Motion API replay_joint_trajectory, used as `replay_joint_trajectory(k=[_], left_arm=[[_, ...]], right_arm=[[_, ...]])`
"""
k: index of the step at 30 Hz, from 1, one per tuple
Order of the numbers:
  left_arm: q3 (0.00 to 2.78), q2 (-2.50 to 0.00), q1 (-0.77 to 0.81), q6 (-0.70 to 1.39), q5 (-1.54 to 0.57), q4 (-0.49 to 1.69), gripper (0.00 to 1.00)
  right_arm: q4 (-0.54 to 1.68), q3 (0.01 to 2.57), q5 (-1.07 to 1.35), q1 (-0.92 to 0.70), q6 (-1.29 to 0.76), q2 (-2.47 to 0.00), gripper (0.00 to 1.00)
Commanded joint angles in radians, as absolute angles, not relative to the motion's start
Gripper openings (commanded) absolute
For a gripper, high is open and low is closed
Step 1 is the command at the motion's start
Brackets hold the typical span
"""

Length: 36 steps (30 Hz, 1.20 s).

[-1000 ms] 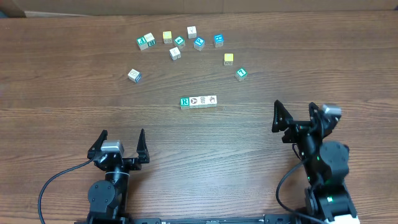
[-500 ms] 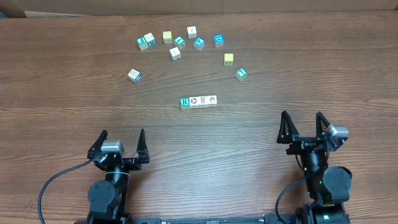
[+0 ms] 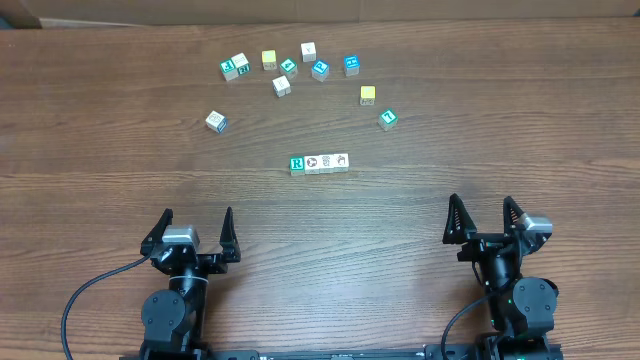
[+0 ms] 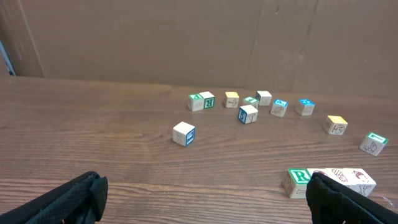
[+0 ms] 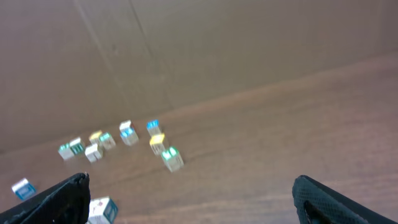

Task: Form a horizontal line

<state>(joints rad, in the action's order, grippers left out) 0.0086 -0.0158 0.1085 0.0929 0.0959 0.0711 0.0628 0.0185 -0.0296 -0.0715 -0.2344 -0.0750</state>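
Observation:
The horizontal line (image 3: 320, 162) is a straight row of several white-faced cubes at the table's middle, with the green R cube at its left end. In the left wrist view the row (image 4: 329, 180) lies at the lower right, partly behind a fingertip. In the right wrist view only its right end cube (image 5: 101, 210) shows, blurred. My left gripper (image 3: 193, 235) is open and empty near the front edge. My right gripper (image 3: 483, 222) is open and empty at the front right. Both are well apart from the row.
Loose cubes lie scattered at the back: a teal-faced pair (image 3: 235, 67), yellow cubes (image 3: 269, 59) (image 3: 368, 95), a green-faced cube (image 3: 388, 119), and a lone cube (image 3: 216, 121) at the left. A cardboard wall (image 4: 186, 37) stands behind the table.
My right arm has pulled back toward the front edge and turned to face forward, gripper still open. The left arm and the cubes have not moved.

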Motion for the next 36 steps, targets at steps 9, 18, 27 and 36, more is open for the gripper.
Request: replay_joint_trajectory(k=[9, 18, 27, 36], left_arm=[[0.005, -0.005, 0.097, 0.067, 0.085, 0.071, 1.00], [0.005, -0.004, 0.097, 0.066, 0.085, 0.071, 1.00], [0.005, -0.005, 0.097, 0.066, 0.085, 0.071, 0.99], [0.005, -0.005, 0.097, 0.066, 0.085, 0.071, 1.00]], right_arm=[[0.082, 0.008, -0.020, -0.057, -0.147, -0.002, 1.00], [0.084, 0.008, -0.013, -0.055, -0.122, -0.002, 1.00], [0.084, 0.008, -0.013, -0.055, -0.122, -0.003, 1.00], [0.084, 0.008, -0.013, -0.055, -0.122, -0.003, 1.00]])
